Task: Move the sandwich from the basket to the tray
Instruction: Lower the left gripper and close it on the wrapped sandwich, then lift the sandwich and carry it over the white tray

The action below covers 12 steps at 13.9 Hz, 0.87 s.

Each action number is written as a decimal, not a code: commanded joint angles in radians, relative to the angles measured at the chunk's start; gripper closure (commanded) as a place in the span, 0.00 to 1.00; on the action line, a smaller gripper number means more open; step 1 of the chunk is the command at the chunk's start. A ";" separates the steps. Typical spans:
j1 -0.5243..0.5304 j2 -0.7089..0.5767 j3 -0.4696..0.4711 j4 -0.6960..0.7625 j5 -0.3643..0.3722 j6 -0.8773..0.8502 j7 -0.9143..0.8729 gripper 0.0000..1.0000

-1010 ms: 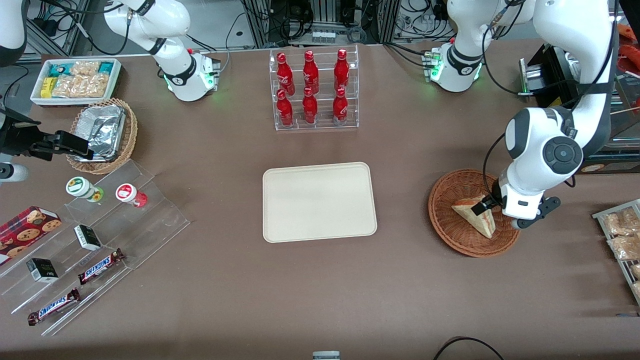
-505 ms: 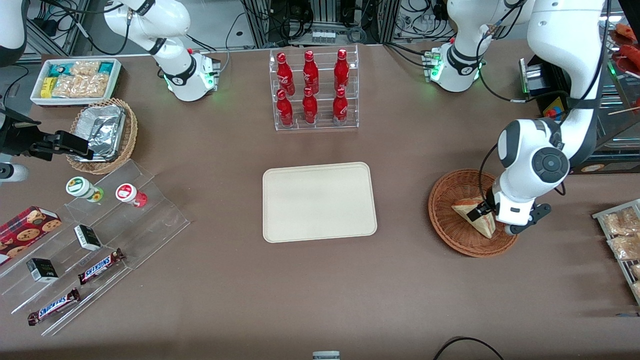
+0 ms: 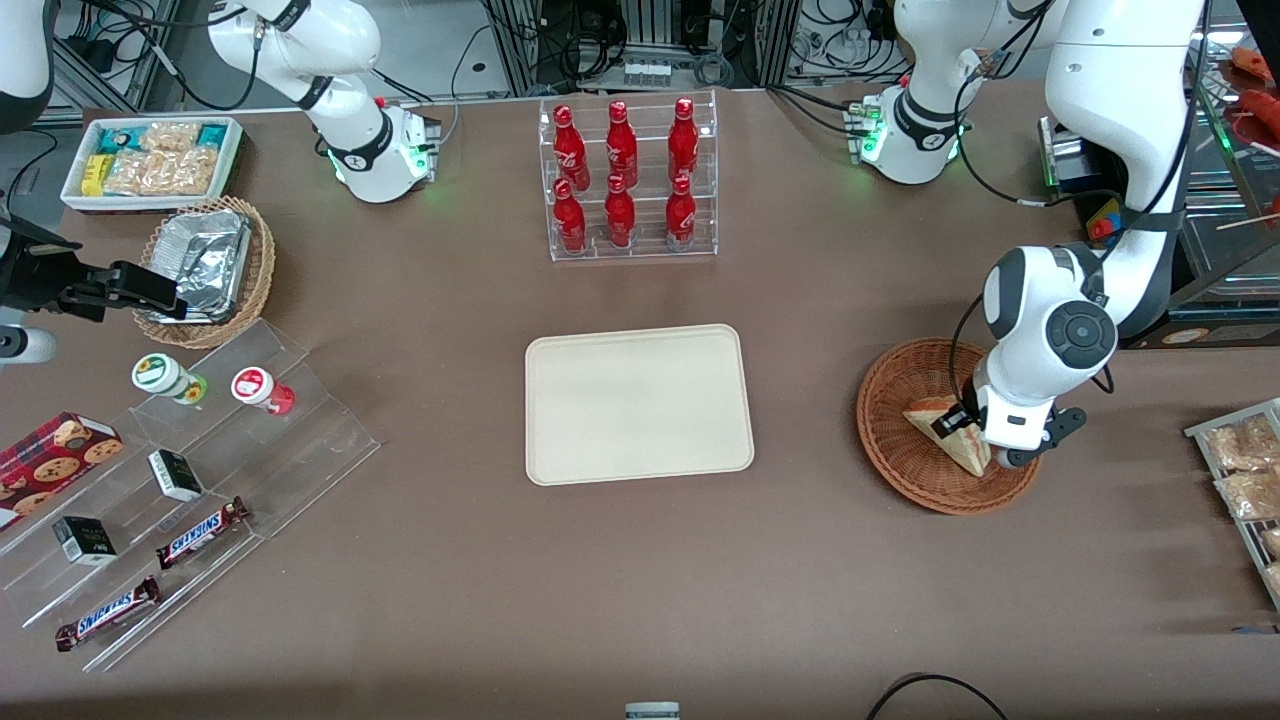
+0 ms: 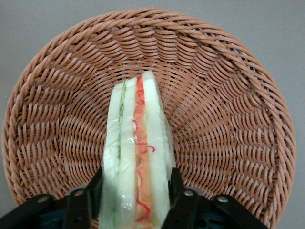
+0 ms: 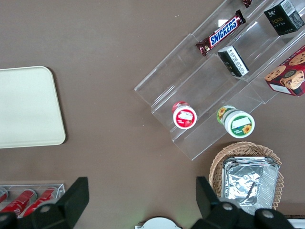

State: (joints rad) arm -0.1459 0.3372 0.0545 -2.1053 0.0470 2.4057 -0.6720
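Note:
The sandwich is a wrapped white-bread wedge with red and green filling, standing on edge in the round reddish-brown basket toward the working arm's end of the table. My gripper is down inside the basket, shut on the sandwich. In the left wrist view the gripper has its black fingers pressed against both bread faces of the sandwich, with the basket weave all around. The cream tray lies flat at the table's middle with nothing on it.
An acrylic rack of red bottles stands farther from the front camera than the tray. A wire rack of snack packets sits at the working arm's table edge. At the parked arm's end are a stepped acrylic shelf, a foil-lined basket and a white bin.
The working arm has lowered over the basket, bringing the gripper down around the sandwich. The sandwich stays in the basket.

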 commanded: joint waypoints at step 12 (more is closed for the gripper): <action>-0.329 -0.074 -0.076 0.433 0.007 -0.574 -0.024 1.00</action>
State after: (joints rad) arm -0.3860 0.1962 -0.0328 -1.7501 0.0467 1.8523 -0.6782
